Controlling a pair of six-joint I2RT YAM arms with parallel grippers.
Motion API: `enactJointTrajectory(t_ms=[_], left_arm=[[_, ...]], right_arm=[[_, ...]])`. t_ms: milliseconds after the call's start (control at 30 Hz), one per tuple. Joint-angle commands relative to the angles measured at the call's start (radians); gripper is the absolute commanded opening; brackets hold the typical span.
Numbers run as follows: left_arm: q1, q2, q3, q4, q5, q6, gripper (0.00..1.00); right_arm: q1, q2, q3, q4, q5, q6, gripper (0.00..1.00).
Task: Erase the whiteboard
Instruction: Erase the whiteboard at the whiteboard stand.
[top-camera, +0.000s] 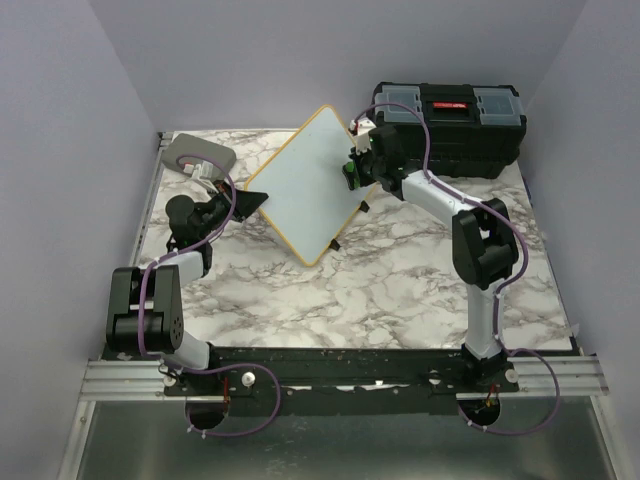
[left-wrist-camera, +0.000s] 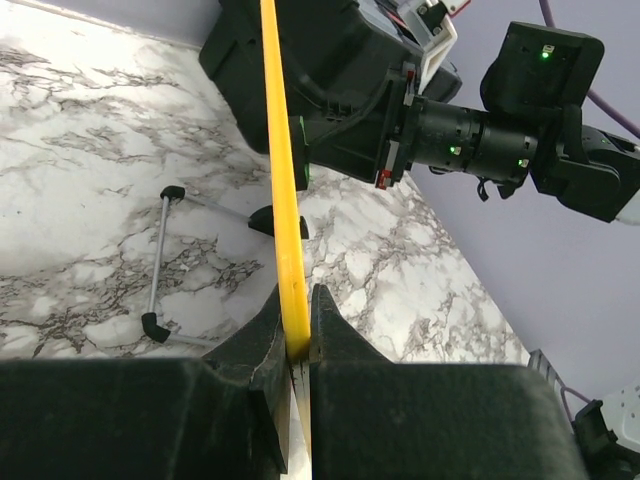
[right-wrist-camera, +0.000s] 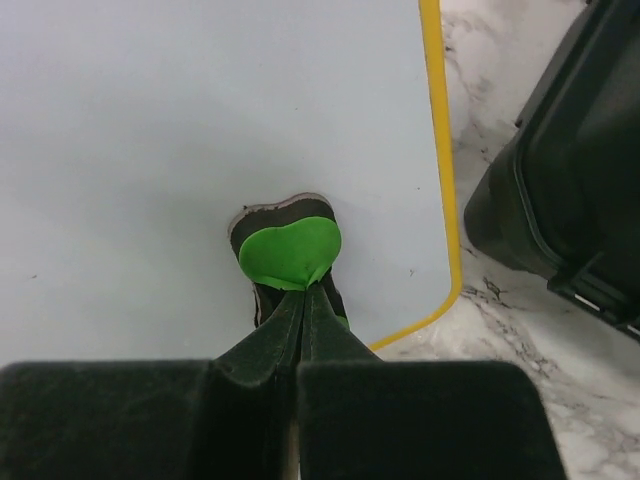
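Observation:
The whiteboard (top-camera: 305, 185), white with a yellow-wood frame, is held tilted above the marble table, with one corner toward each arm. My left gripper (top-camera: 250, 203) is shut on its left corner; the left wrist view shows the frame edge (left-wrist-camera: 283, 200) pinched between the jaws of the gripper (left-wrist-camera: 297, 345). My right gripper (top-camera: 352, 175) is shut on a small green eraser (right-wrist-camera: 290, 250) with a dark felt base, pressed against the white face (right-wrist-camera: 200, 120) near the board's right corner. The gripper (right-wrist-camera: 303, 300) pinches the eraser's green top. The face looks blank in the right wrist view.
A black toolbox (top-camera: 450, 125) stands at the back right, close behind the right gripper, and shows beside the board (right-wrist-camera: 560, 200). A grey rounded case (top-camera: 197, 155) sits at the back left. A metal stand rod with black feet (left-wrist-camera: 160, 265) hangs under the board.

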Motion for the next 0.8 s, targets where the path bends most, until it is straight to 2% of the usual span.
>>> enactJointTrajectory(t_ms=[0, 100, 300, 500, 667, 767], left_arm=[[-0.023, -0.003, 0.002, -0.005, 0.126, 0.005, 0.00], [-0.023, 0.000, 0.004, -0.004, 0.125, 0.006, 0.00], [-0.024, 0.006, 0.002, 0.013, 0.126, -0.005, 0.00], [-0.023, -0.003, -0.005, 0.010, 0.123, -0.004, 0.00], [-0.023, -0.010, -0.004, -0.003, 0.124, 0.006, 0.00], [-0.023, -0.011, 0.001, -0.005, 0.126, 0.006, 0.00]], right_arm=[[0.015, 0.027, 0.050, 0.005, -0.254, -0.044, 0.01], [0.067, -0.033, 0.006, 0.011, -0.361, -0.068, 0.01], [0.212, -0.107, -0.038, -0.003, -0.349, -0.070, 0.01], [0.344, -0.031, 0.092, -0.097, -0.126, -0.088, 0.01], [0.338, 0.026, 0.218, -0.127, 0.107, -0.069, 0.01], [0.279, 0.051, 0.294, -0.160, 0.119, -0.046, 0.01]])
